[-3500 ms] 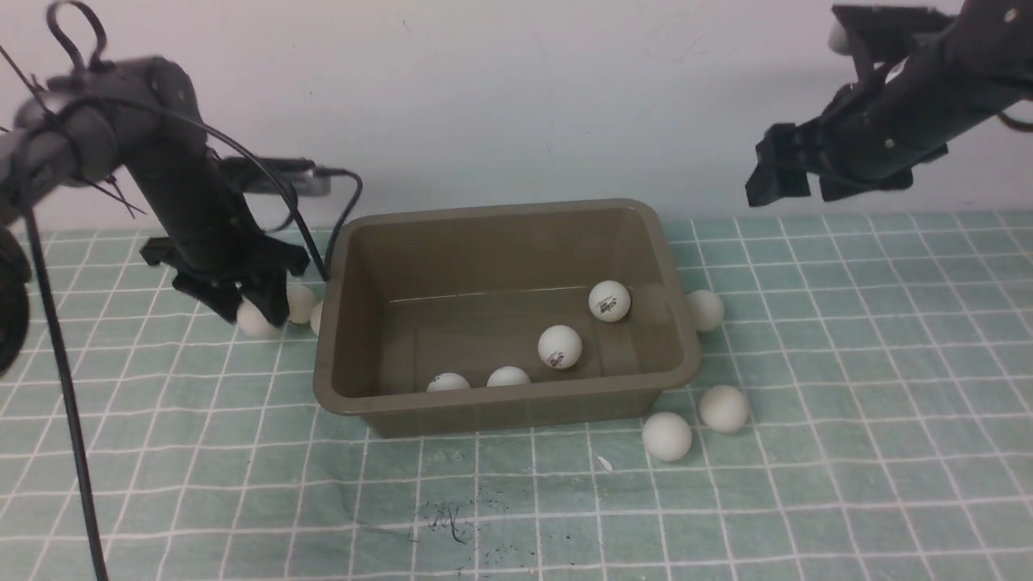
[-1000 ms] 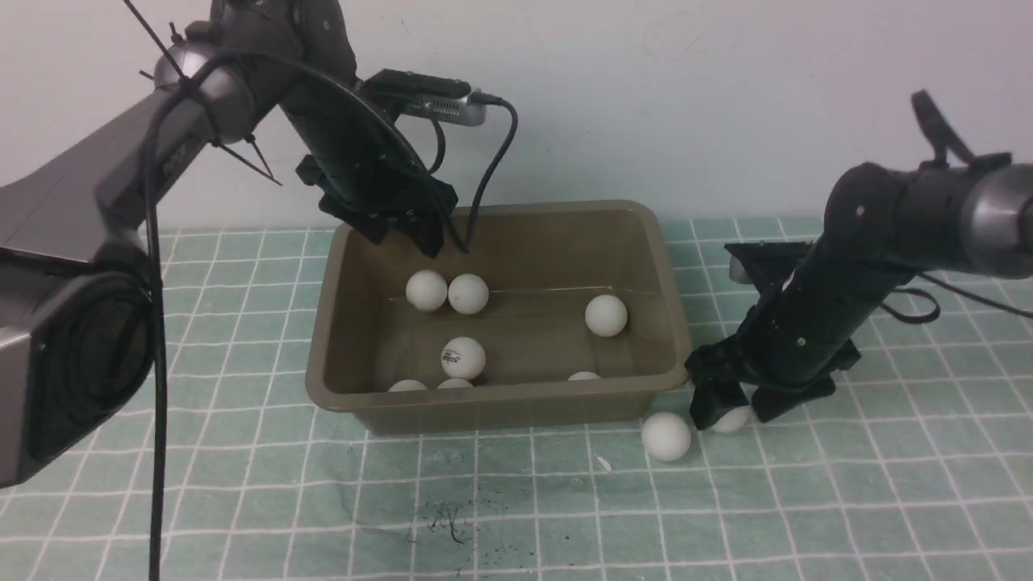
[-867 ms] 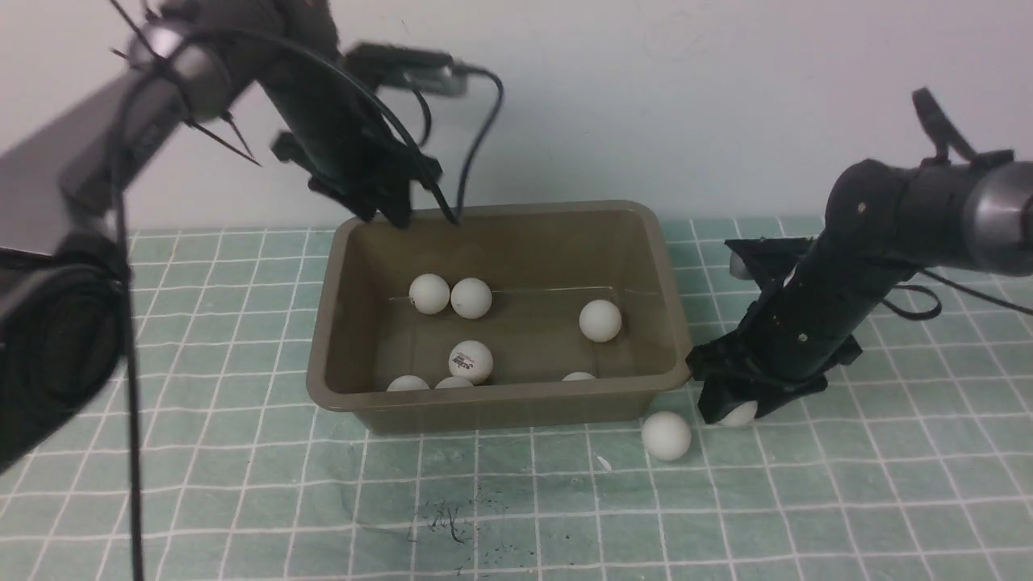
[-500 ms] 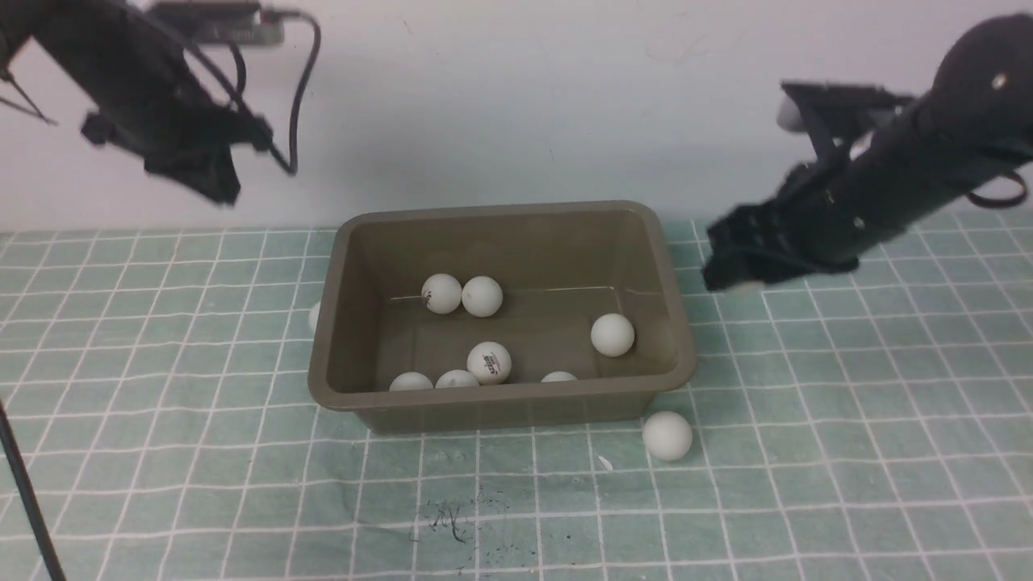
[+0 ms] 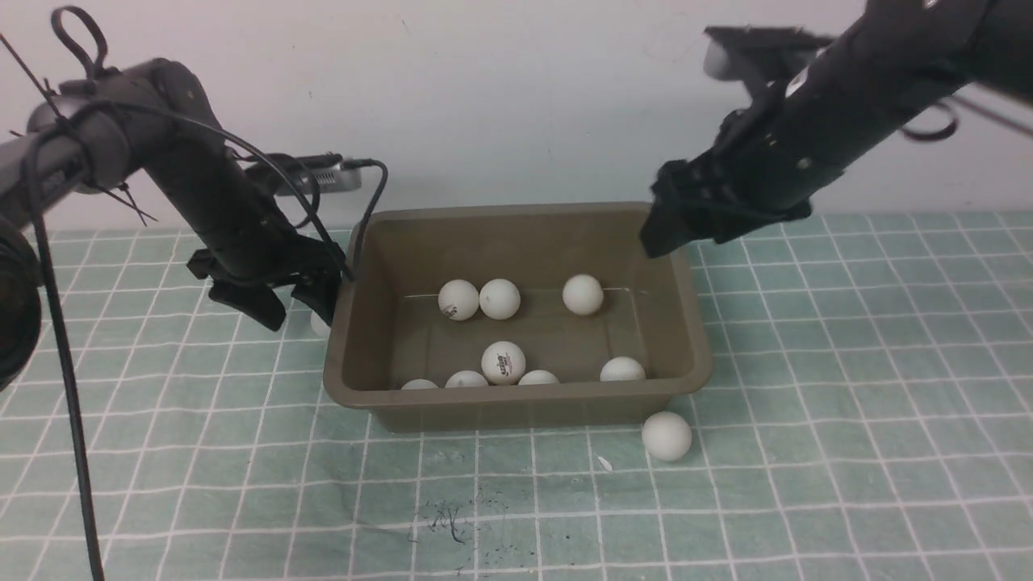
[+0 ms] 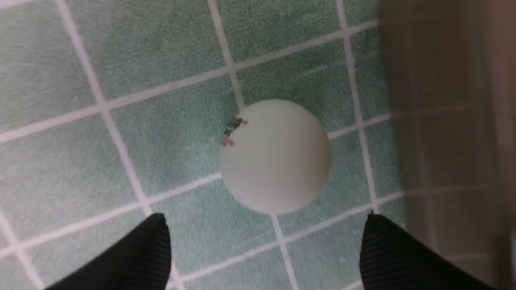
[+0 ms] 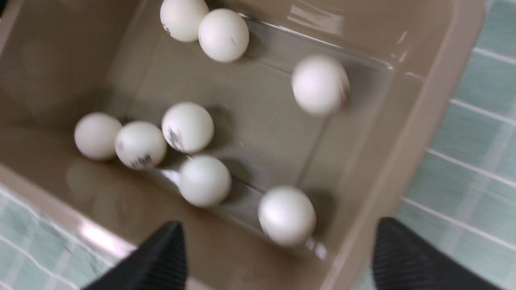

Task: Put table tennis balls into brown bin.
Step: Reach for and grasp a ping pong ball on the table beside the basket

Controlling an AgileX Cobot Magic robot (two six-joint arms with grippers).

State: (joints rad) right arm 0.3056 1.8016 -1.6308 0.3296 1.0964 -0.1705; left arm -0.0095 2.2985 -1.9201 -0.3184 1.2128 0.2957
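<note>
Our left end effector (image 5: 290,305) hangs open, low beside the left wall of the brown bin (image 5: 516,394). Its fingers hang near one loose ball (image 6: 276,157) on the counter (image 5: 847,420) without touching it. Our right end effector (image 5: 682,236) is open and empty above the bin's far right corner. Eight table tennis balls (image 5: 503,361) lie inside the bin, and a stray ball (image 5: 667,436) sits outside its near right corner. We judge them light, hard, smooth and quick to roll, so pinch gently across the widest part.

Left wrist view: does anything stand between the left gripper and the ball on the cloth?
Nothing visible does. The ball lies bare on the cloth before the left gripper, whose jaws stand open; the brown bin wall is beside it.
</note>
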